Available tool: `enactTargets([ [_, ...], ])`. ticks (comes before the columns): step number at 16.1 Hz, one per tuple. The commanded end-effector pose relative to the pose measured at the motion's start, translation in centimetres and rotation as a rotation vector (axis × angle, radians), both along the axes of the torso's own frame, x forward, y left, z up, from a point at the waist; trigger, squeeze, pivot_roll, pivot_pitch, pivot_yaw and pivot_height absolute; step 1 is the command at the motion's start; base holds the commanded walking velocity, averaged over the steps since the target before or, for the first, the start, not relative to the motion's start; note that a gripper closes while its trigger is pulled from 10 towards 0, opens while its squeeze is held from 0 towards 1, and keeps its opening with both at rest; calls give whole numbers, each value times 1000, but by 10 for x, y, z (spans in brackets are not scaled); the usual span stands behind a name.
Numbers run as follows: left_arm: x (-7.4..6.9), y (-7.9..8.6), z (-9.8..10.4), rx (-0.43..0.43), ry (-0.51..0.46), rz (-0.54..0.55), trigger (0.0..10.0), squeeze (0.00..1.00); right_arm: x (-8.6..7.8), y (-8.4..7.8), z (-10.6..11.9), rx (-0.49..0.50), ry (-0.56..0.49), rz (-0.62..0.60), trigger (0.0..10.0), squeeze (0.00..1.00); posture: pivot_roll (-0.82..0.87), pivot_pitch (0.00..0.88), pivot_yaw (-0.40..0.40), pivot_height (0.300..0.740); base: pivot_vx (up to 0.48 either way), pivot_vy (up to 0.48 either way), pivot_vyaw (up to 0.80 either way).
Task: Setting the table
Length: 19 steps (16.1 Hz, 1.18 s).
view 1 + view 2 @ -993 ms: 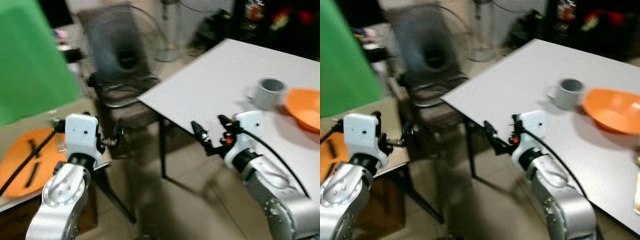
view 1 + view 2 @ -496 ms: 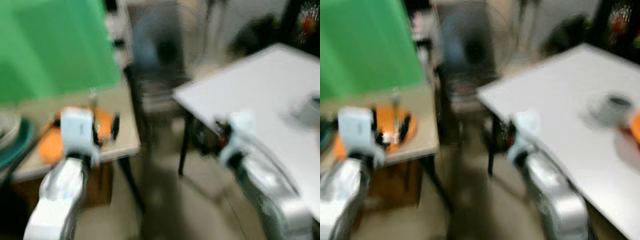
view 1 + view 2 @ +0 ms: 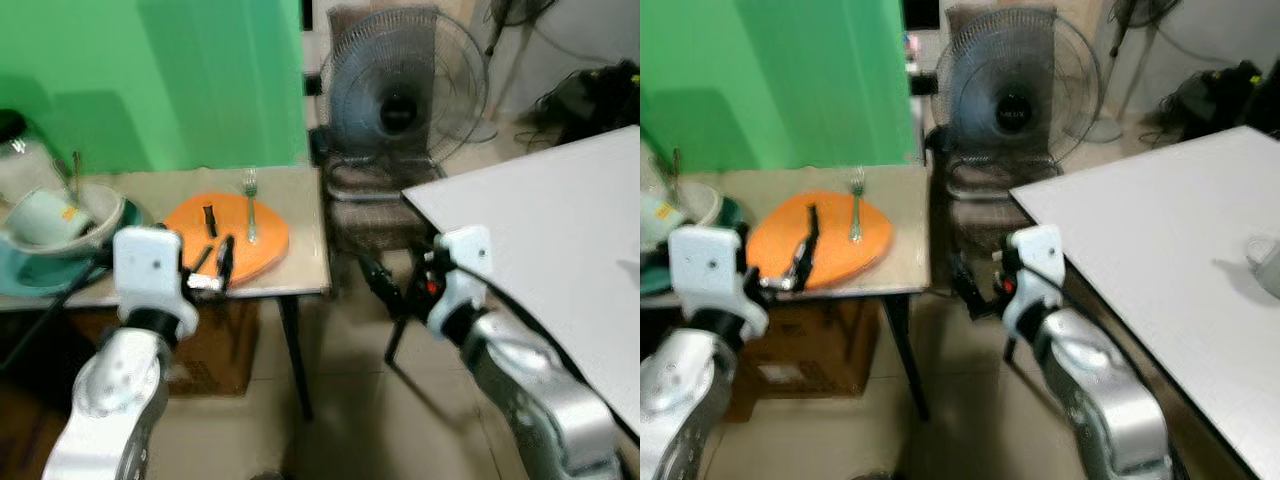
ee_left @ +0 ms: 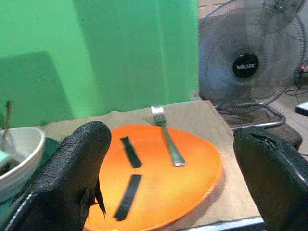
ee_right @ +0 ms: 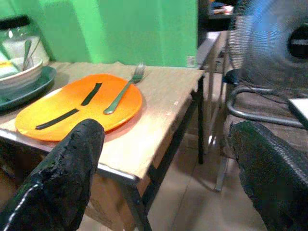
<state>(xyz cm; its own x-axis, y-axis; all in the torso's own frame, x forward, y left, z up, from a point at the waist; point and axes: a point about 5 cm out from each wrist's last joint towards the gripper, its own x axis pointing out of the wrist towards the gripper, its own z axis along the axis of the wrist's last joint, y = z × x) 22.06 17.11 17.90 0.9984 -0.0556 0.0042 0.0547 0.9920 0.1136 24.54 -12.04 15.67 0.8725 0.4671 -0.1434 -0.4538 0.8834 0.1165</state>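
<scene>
The left claw [image 3: 215, 268] hangs with its two black fingers spread wide and nothing between them, just short of the near rim of the orange plate [image 4: 159, 180]. The right claw [image 3: 395, 290] is also spread and empty, held low in the gap between the small tan surface [image 3: 300, 245] and the white surface [image 3: 560, 220].

The step in hand looks like collecting the place setting from the small surface. The plate lies flat near the front edge of it, with a fork [image 4: 166, 142] resting lengthwise across its far side, tines pointing away from the robot, and two dark strips [image 4: 129, 171] lying on the nearer part.

To do this well, the left claw should come in level with the plate's rim, one finger sliding under the lip and one over it, closing on bare rim well clear of the fork. The plate should stay flat when lifted, or the loose fork will likely slide off.

A pale bowl [image 3: 60, 215] sits on a teal dish to the robot's left of the plate; a standing fan [image 3: 400, 95] is behind the surface's corner.
</scene>
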Motion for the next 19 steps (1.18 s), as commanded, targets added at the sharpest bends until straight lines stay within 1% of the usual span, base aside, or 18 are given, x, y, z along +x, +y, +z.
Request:
enactTargets([
  [1, -2, 3, 1, 5, 6, 9, 10000, 0, 1, 7, 0, 14, 6, 36, 10000, 1000, 1, 38, 45, 740, 319, 0, 800],
  [5, -5, 4, 0, 4, 12, 14, 10000, 0, 1, 11, -2, 20, 10, 60, 10000, 1000, 14, 43, 35, 740, 334, 0, 800],
  [8, -7, 2, -1, 26, 24, -7, 10000, 0, 3, 9, -5, 41, 22, 44, 10000, 1000, 16, 37, 49, 740, 337, 0, 0],
  [10, -6, -1, -1, 26, 28, -23, 10000, 0, 2, 8, -6, 23, 18, 79, 10000, 1000, 14, 34, 56, 740, 341, 0, 0],
  [11, -5, -3, -2, 33, 28, -43, 10000, 0, 2, 6, -7, 3, 15, 84, 10000, 1000, 13, 29, 62, 740, 337, 0, 800],
  [14, -5, -8, -2, 40, 28, -78, 10000, 0, 1, 1, -8, -5, 18, 102, 10000, 1000, 14, 17, 64, 740, 339, 0, 800],
  [15, -5, -11, -3, 34, 28, -92, 10000, 0, 0, -1, -9, -12, 19, 121, 10000, 1000, 14, 12, 63, 740, 304, 0, 800],
  [16, -7, -14, -4, -5, 22, -104, 10000, 0, -1, -4, -10, -18, 19, 133, 10000, 1000, 11, 8, 60, 740, 0, 0, 800],
  [19, -4, -19, -6, 31, 26, -127, 10000, 0, 2, -11, -9, -22, 22, 109, 10000, 1000, -5, 0, 54, 740, 0, 0, 0],
])
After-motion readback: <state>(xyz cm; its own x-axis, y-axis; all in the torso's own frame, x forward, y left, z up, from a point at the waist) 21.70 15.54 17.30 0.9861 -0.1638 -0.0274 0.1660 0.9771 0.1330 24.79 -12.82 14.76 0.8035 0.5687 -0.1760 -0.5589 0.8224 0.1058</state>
